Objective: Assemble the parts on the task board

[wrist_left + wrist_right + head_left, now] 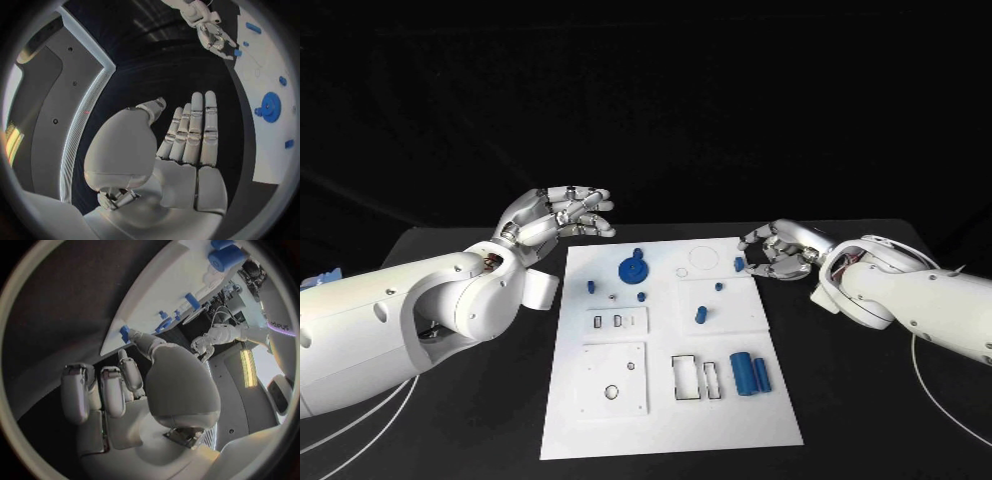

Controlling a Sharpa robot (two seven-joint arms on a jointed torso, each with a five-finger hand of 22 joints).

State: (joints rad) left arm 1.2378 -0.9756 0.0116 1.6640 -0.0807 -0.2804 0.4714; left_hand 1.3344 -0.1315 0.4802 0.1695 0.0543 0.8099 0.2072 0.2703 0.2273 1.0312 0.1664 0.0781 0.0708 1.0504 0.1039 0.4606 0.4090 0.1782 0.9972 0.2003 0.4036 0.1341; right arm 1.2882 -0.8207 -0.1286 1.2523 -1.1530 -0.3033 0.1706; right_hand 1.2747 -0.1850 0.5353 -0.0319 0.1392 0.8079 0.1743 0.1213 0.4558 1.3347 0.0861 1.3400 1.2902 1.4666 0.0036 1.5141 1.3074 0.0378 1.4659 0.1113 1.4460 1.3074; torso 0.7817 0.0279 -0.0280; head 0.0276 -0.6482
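Parts (749, 372) lie loose on the board (672, 415); my left hand (560, 214) is released, empty, and my right hand (776, 253) is nearly closed beside a blue part; a careless reach could scatter them.

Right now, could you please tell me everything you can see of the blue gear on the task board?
The blue gear is a round, toothed wheel that looks like plastic, with a raised hub at its centre. It lies flat on the white task board, in its far left part, beside smaller blue parts. Neither robot hand touches it; the left robot hand hovers beyond it, off the board.
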